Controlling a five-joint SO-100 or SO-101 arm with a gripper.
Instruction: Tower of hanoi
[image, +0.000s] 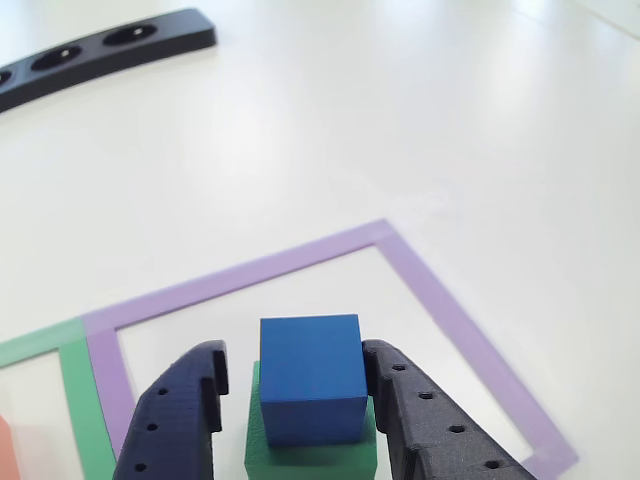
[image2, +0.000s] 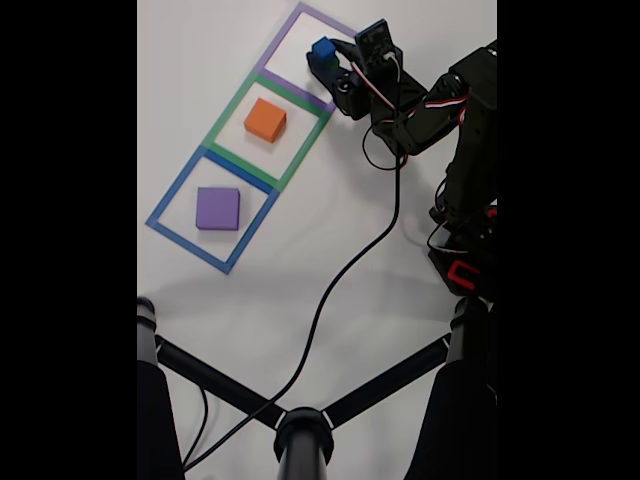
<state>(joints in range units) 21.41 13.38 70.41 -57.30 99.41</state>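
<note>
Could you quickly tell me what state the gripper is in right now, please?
Gripper: open, its fingers either side of the blue cube that sits on the green block; a gap shows on the left side.

Blue cube (image: 311, 378), green block (image: 310, 458)

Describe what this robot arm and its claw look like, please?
The gripper has two dark navy plastic fingers, rounded and dotted with small holes. In the fixed view the arm is black, with white and red wires, a red part low down and a black cable trailing off.
</note>
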